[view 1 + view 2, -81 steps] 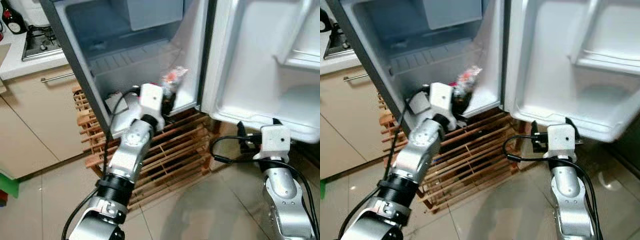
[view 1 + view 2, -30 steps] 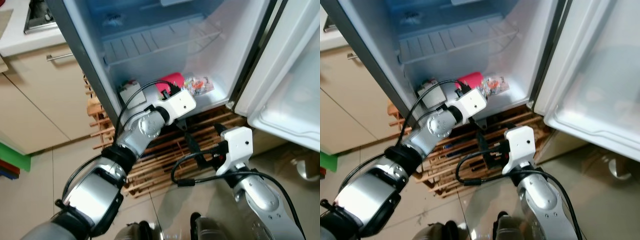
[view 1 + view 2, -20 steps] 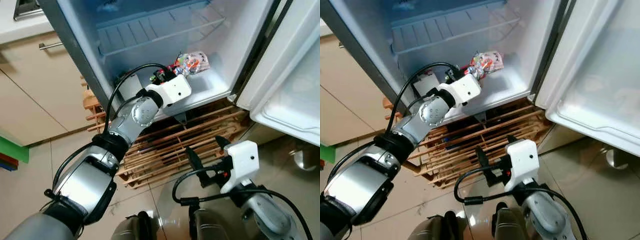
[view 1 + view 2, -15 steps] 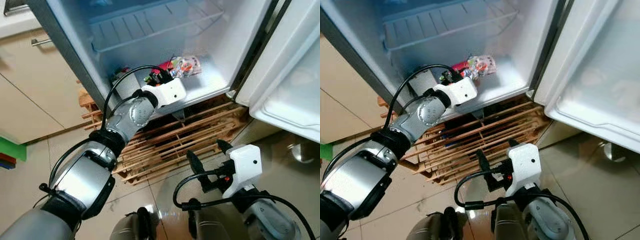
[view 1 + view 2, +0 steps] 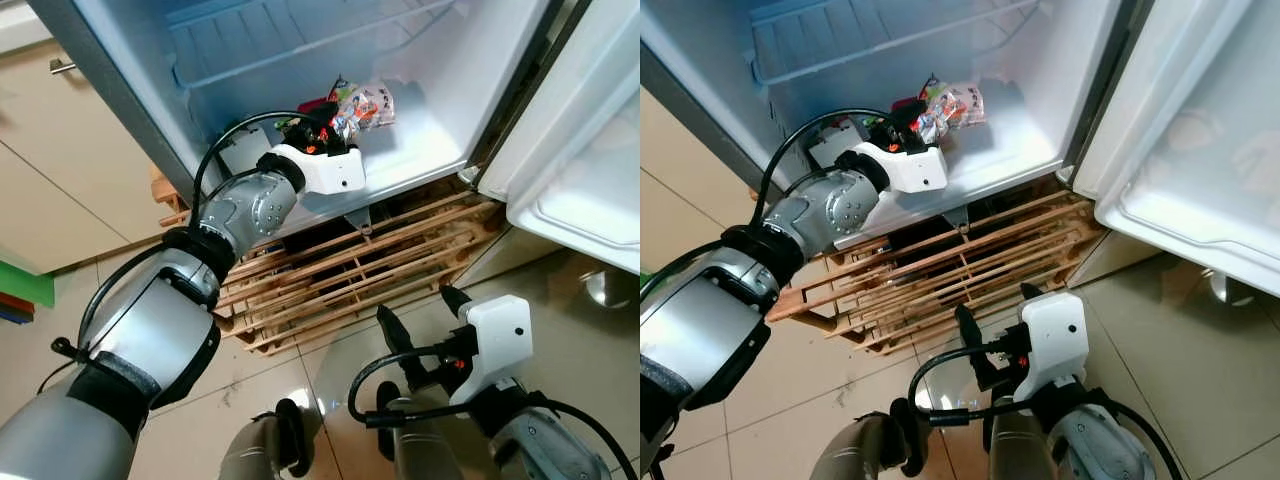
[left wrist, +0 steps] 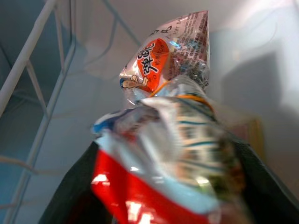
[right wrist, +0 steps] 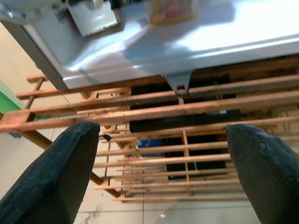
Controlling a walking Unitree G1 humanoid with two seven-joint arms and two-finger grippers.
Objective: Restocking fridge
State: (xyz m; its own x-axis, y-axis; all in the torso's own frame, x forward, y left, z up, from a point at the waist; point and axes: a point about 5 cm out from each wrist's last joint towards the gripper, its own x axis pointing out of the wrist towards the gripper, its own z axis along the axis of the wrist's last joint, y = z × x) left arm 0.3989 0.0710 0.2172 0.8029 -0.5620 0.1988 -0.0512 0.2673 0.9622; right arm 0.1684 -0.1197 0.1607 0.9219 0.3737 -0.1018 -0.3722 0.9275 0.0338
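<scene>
My left gripper (image 5: pixel 322 125) reaches into the open fridge (image 5: pixel 440 120), just above its bottom floor, and is shut on a crinkly clear snack bag (image 5: pixel 362 104) printed in red, orange and white. In the left wrist view the snack bag (image 6: pixel 173 107) bulges between the two black fingers (image 6: pixel 74 191), with a wire shelf edge (image 6: pixel 42 93) beside it. My right gripper (image 5: pixel 415 330) hangs low over the tiled floor, open and holding nothing; its fingers (image 7: pixel 60 177) frame the wooden pallet (image 7: pixel 187 140).
The fridge stands on a slatted wooden pallet (image 5: pixel 370 270). Its door (image 5: pixel 590 130) is swung open on the right. A wire shelf (image 5: pixel 300 45) spans the upper compartment. Beige cabinets (image 5: pixel 70 170) sit to the left. A white box (image 5: pixel 835 145) lies on the fridge floor.
The camera has tilted downward and the view shifted. My left gripper has pushed the snack bag further into the fridge. The right arm has sunk lower towards the floor.
</scene>
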